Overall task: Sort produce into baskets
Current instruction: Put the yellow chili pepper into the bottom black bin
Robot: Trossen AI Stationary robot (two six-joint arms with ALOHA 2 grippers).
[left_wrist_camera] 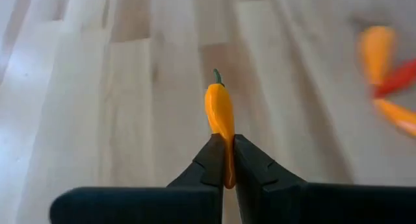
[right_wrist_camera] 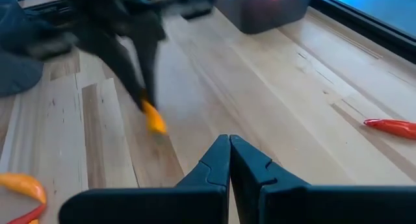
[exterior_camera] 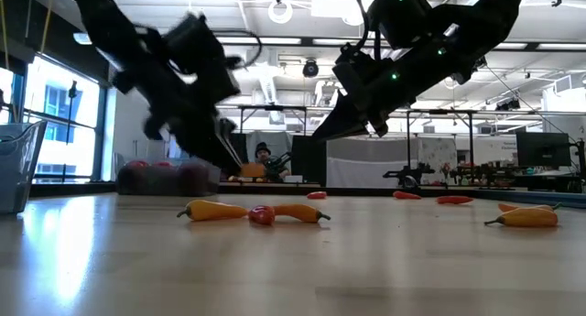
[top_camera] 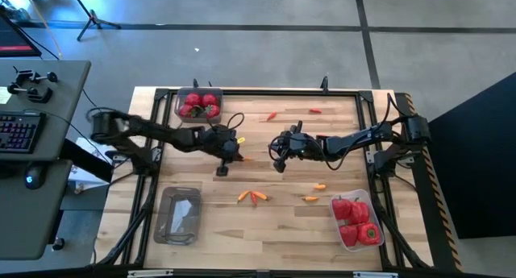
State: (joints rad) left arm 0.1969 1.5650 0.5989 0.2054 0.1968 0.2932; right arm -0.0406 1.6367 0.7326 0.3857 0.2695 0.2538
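Observation:
My left gripper [top_camera: 236, 155] is shut on a small orange chili pepper [left_wrist_camera: 220, 113] with a green stem, above the table's middle; it also shows in the right wrist view [right_wrist_camera: 153, 117]. My right gripper [top_camera: 277, 159] is shut and empty, just right of it above the table [right_wrist_camera: 229, 143]. A clear tub [top_camera: 198, 104] at the far left holds round red fruits. A clear tub [top_camera: 355, 220] at the near right holds red bell peppers. A clear tub [top_camera: 178, 214] stands at the near left. Several orange and red chilies [top_camera: 253, 197] lie on the table. My left gripper pinches the orange chili's narrow tip end [left_wrist_camera: 228, 160] between its two fingers. The fingers lie along the chili, and its stem end [left_wrist_camera: 217, 75] sticks out past the fingertips. The chili is lifted clear of the table.
Loose chilies lie at the far side [top_camera: 272, 115] [top_camera: 314, 111] and toward the near right [top_camera: 320, 186] [top_camera: 310, 199]. A black frame rail [top_camera: 266, 91] runs round the table. A desk with a keyboard [top_camera: 20, 133] stands beyond the table's left edge.

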